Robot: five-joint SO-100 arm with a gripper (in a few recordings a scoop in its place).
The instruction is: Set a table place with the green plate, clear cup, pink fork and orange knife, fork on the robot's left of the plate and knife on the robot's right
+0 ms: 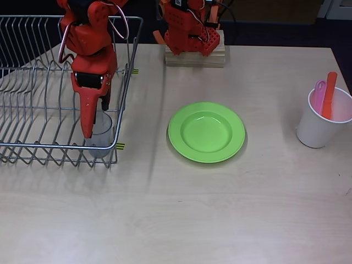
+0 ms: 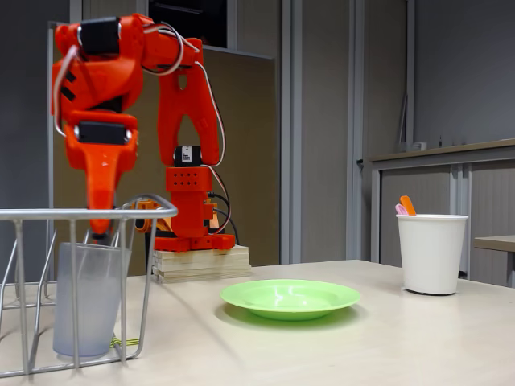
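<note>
Trouble looks most likely at the wire dish rack (image 1: pixel 33 82): the clear cup (image 1: pixel 100 135) stands in its front right corner, hemmed by the rails, so a lift that isn't straight up could catch the rim on a wire and tip the cup or drag the rack along. A see-through, slightly tapered tumbler may also slide out of a loose pinch.

The orange arm reaches out from its base on the wooden block (image 1: pixel 195 55) and bends steeply down over the rack, with the gripper (image 1: pixel 94 122) pointing almost vertically at the cup. 1 finger seems to dip inside the rim, the other outside, but I cannot tell whether the claw is spread or already pinching the wall.

The green plate (image 1: pixel 206 132) sits alone mid-table, well apart from the rack. The pink fork (image 1: pixel 319 94) and orange knife (image 1: pixel 329 94) stand upright together in the white cup (image 1: pixel 322 124) at the right edge in the overhead view.
</note>
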